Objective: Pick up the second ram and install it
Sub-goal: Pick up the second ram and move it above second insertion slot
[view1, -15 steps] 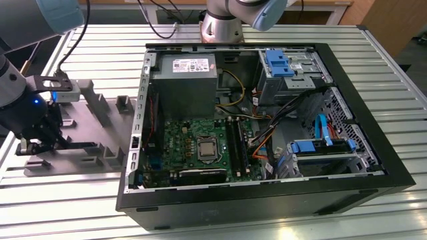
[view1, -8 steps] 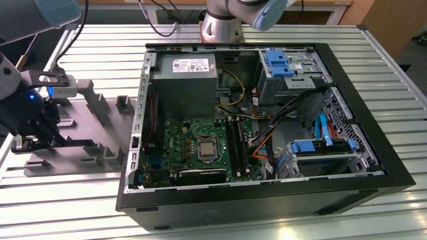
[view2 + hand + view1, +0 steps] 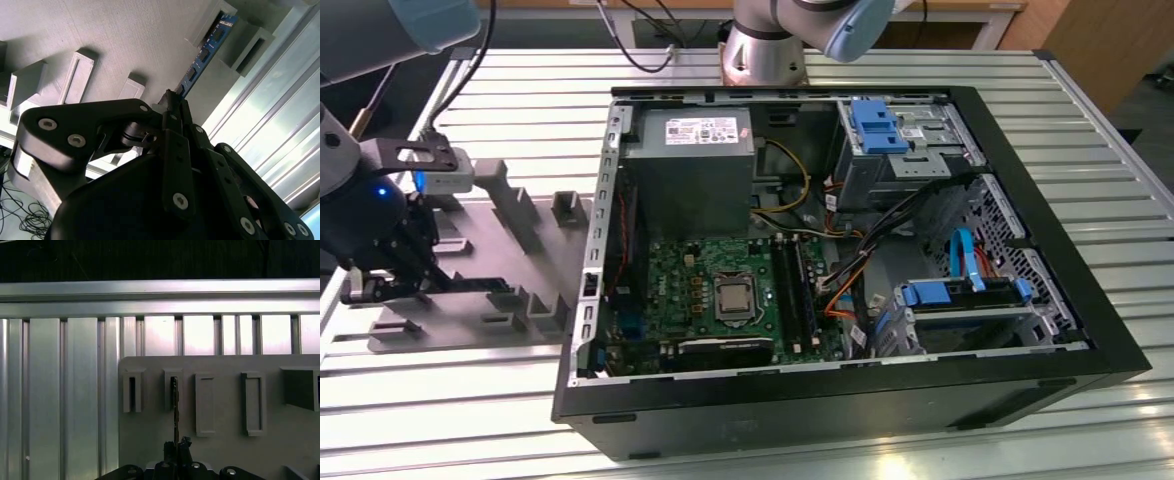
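**A:** What's at the exterior view's left?

**B:** The gripper (image 3: 371, 290) is low over a grey holder (image 3: 514, 205) with upright slots. The holder lies on the slatted table (image 3: 454, 420).

**A:** And its fingers?

**B:** They are pinched on the second ram (image 3: 205, 50). In the second wrist view the fingertips (image 3: 172, 115) meet on the near end of the dark-blue stick. The stick runs away on edge, and its far end sits between the holder's slot walls. In the first wrist view it shows edge-on, as a thin dark line from the gripper to a slot.

**A:** Further right?

**B:** The open computer case (image 3: 854, 410) is just beside the holder. It has a grey power supply (image 3: 687, 170) at the back and a green motherboard (image 3: 680, 290) in front of that. Bright blue drive brackets (image 3: 874, 125) are toward the exterior view's right. The ram is outside the case, well apart from the motherboard.
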